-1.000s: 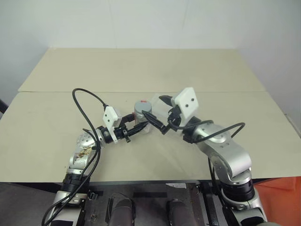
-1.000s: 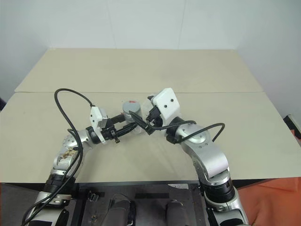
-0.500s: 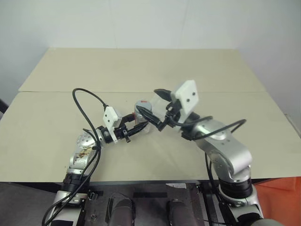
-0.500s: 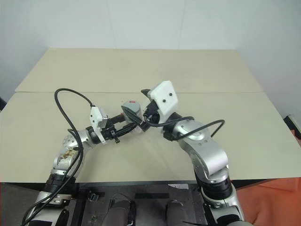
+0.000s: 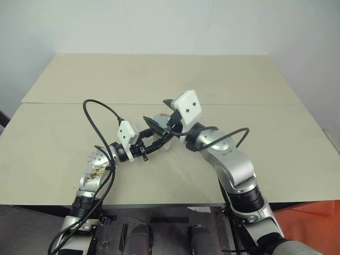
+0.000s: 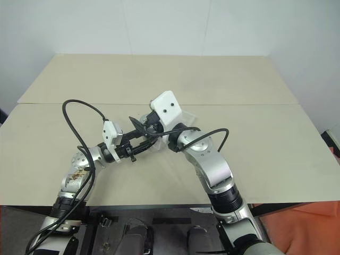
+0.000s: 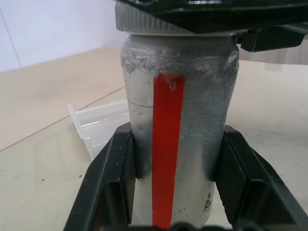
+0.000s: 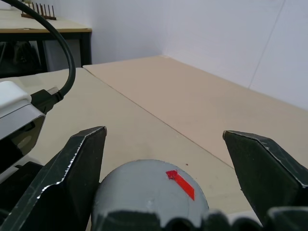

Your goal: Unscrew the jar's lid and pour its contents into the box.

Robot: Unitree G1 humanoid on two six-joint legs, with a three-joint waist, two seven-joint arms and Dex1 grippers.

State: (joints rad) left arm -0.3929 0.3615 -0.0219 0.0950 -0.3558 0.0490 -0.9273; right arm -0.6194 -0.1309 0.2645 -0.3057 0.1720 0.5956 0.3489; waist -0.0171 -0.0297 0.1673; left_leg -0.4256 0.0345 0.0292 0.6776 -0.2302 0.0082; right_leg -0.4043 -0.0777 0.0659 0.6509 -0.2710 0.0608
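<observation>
My left gripper is shut on the jar, with one black finger on each side of its silvery body and red stripe. The jar stands upright just above the tan table, near the middle. The grey lid is on the jar. My right gripper is open and comes in from the right at lid height, one finger on each side of the lid without pressing it. The translucent box lies on the table just to the right of the jar. In the head views my right gripper covers most of the jar.
A black cable loops up from my left wrist. The table has a seam across it, and a second tan top runs on to the white wall. The near edge lies close under both arms.
My right gripper has swung left and slightly forward, from beside the jar to straddling the lid, still open. My left gripper and the jar have stayed put.
</observation>
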